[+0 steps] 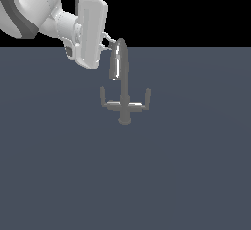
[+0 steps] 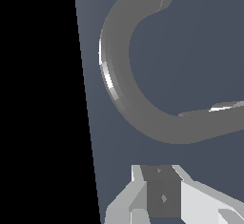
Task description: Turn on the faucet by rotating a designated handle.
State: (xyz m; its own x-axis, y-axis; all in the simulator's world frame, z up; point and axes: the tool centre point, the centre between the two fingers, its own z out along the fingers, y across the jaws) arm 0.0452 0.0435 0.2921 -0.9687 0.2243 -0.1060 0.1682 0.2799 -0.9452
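Observation:
The faucet (image 1: 124, 102) is a small grey tap standing on a round base on the grey floor. Its tall arched spout (image 1: 121, 53) droops at the tip toward the exterior view's left. The handle (image 1: 104, 99), a thin L-shaped arm with an upturned end, is on that left side, and a matching arm (image 1: 145, 99) is on the right. My gripper (image 1: 109, 41) hangs beside the top of the arch, well above the handle and touching nothing. In the wrist view the curved spout (image 2: 119, 75) fills the frame just beyond my fingertips (image 2: 162, 192), which sit together.
Flat grey floor (image 1: 196, 165) surrounds the faucet on all sides. My white arm (image 1: 29, 9) comes in from the exterior view's upper left. Black background lies behind the floor's far edge.

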